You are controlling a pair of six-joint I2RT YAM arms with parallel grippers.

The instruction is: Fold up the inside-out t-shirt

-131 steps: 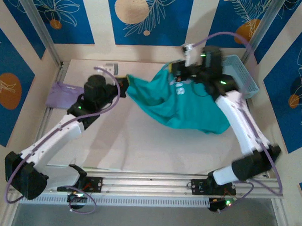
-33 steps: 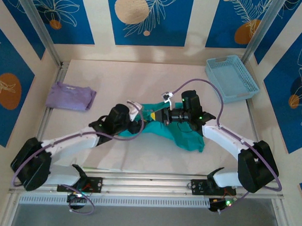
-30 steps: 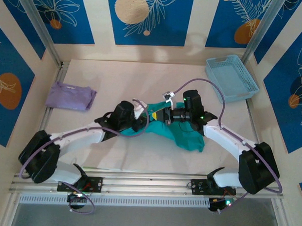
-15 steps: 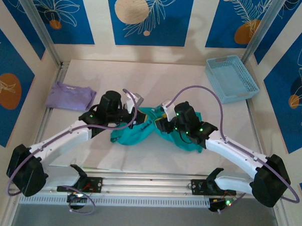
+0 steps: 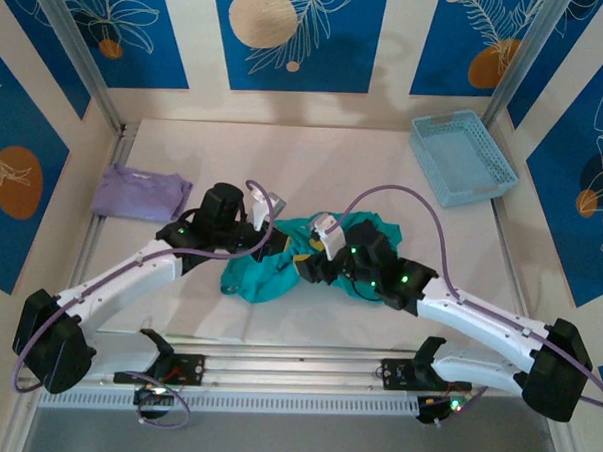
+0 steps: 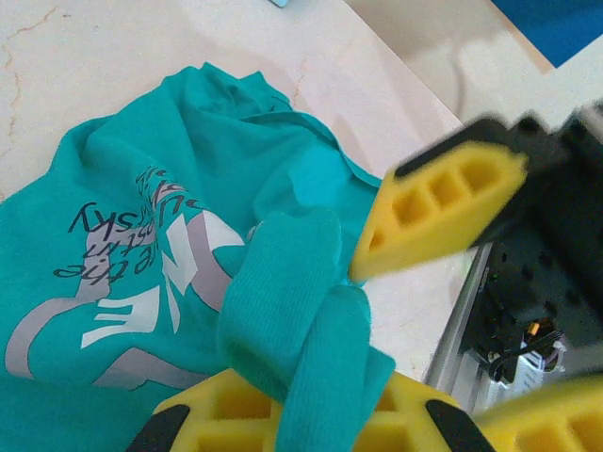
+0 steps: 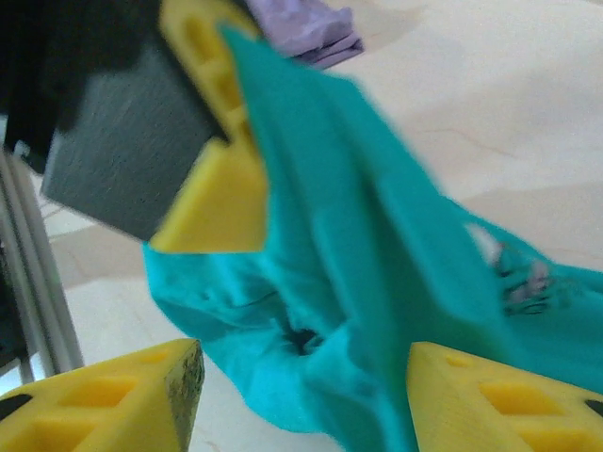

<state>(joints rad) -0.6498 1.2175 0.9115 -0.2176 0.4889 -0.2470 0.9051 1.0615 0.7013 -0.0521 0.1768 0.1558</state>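
T-shirt [image 5: 251, 276] — teal, crumpled at the middle of the table [image 5: 314, 167], one fold raised. Left gripper [image 5: 270, 247] — fingers pinched tight on that fold. Right gripper [image 7: 301, 372] — fingers spread wide, cloth hanging between them, ungripped. Purple garment [image 5: 141, 193]: far left, well apart.

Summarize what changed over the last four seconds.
The t-shirt came from stretched high by the basket down to a bunch mid-table. Left gripper shut on a fold; right gripper opened, letting go. Basket and lavender garment unmoved.
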